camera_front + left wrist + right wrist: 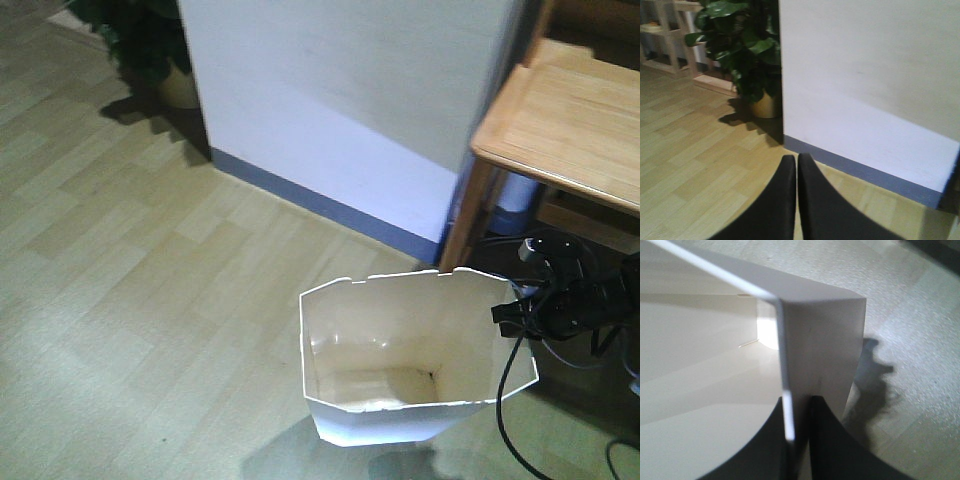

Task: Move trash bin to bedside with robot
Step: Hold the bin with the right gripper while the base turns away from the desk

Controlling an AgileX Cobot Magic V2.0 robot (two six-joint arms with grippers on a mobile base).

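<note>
The trash bin (385,335) is held up above the pale wooden floor (120,280); its open mouth faces up, and its cream inside shows nothing in it. The right gripper (517,318) is at the bin's rim, on the side that is the robot's right; in the right wrist view this gripper (797,405) is clamped on the bin's wall (815,330); one black finger (760,455) lies inside the bin, the other outside, and the thin white rim runs down between them. A black cable (503,400) hangs from this gripper and goes down just beside the bin on the same side.

The left gripper (796,160) shows only in its own wrist view; its two fingers (777,205) are pressed together with just a thin line between them, and they hold nothing; I cannot tell from the pictures where it is relative to the bin.

Behind the bin a white wall panel (350,100) rises, with a grey-blue skirting strip (330,205) along its foot; the bin is near this strip but does not touch it. Behind the bin and to the robot's right is a light wooden table (570,120); its slanted leg (470,215) comes down just behind the bin's rear rim. Well apart from the bin, past the far end of the wall panel on the robot's left, is a dark green plant (140,40) in a yellowish pot (180,90); its shadow falls on the floor beside it.
</note>
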